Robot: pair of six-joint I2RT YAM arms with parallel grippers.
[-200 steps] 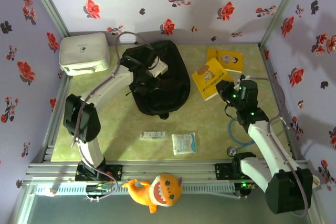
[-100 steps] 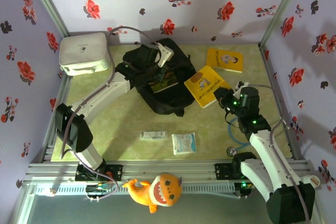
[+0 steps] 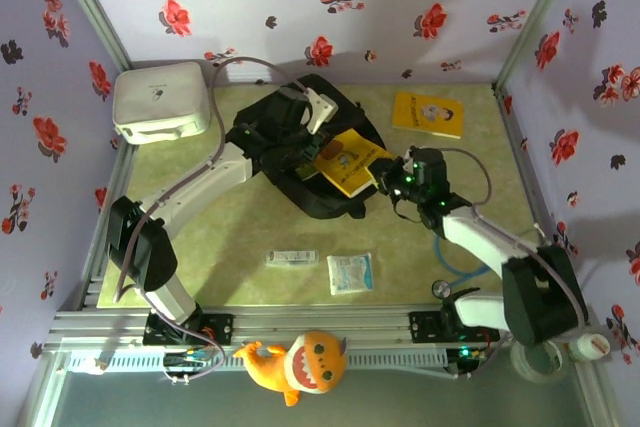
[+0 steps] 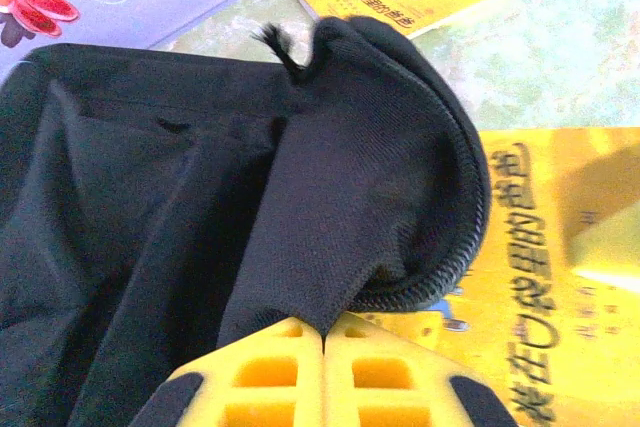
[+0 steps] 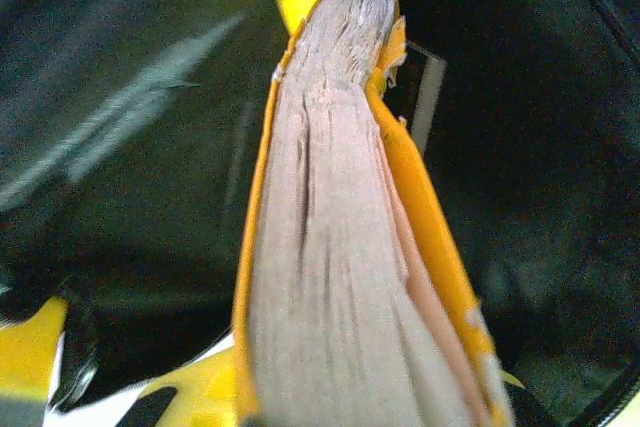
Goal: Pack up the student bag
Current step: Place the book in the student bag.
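The bag [image 3: 322,199] lies at the back middle of the surface [image 3: 230,232], and the clenched left tool [image 4: 325,342] pinches up its mouth flap. The right tool [image 3: 393,180] grasps a yellow book [image 3: 349,159], whose far end is over the bag's opening.

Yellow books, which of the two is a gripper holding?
The yellow book over the student bag, held by the right gripper. The other book lies flat on the table at the far right, untouched.
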